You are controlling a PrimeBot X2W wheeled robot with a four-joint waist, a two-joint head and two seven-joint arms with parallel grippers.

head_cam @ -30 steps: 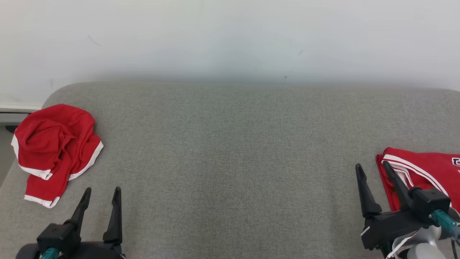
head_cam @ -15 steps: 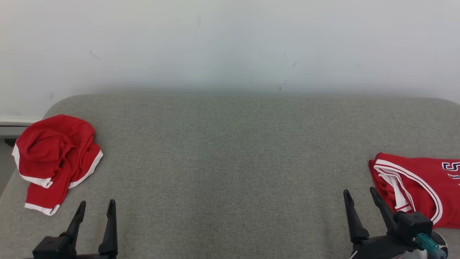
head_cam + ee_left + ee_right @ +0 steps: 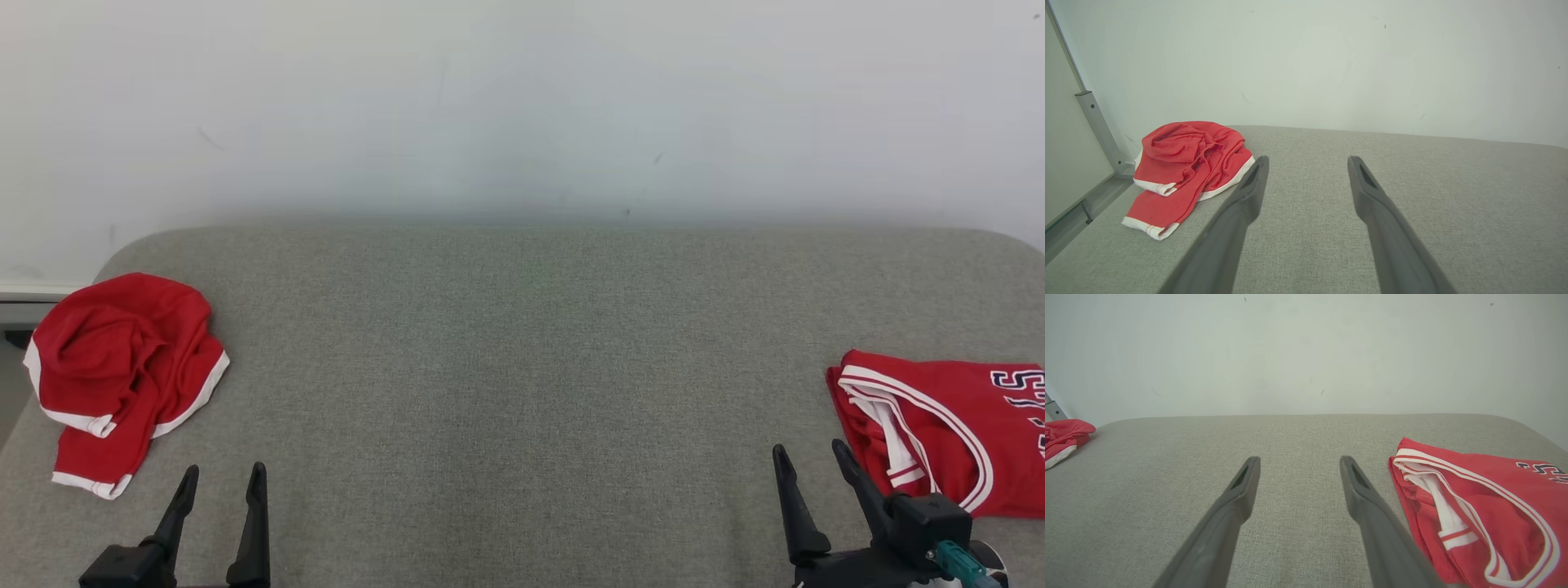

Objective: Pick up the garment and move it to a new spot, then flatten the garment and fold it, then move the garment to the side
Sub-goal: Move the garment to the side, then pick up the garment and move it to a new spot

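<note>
A crumpled red garment with white trim (image 3: 122, 367) lies at the far left of the grey padded surface (image 3: 522, 367). In the left wrist view the crumpled garment (image 3: 1184, 163) sits ahead and left of my left gripper (image 3: 1308, 160). My left gripper (image 3: 225, 469) is open and empty, just near of that heap. A folded red jersey with white stripes and dark lettering (image 3: 939, 425) lies flat at the far right. My right gripper (image 3: 808, 447) is open and empty, just left of the jersey (image 3: 1486, 498) and apart from it; the right gripper (image 3: 1300, 459) points across bare fabric.
A pale wall rises right behind the padded surface. A grey metal post (image 3: 1098, 130) and a gap down to the floor border the left edge beside the crumpled garment. The wide middle of the surface holds nothing.
The head camera has tilted, so the whole picture has slid downward. My right gripper has drawn back from the folded jersey's edge. Both grippers stay open.
</note>
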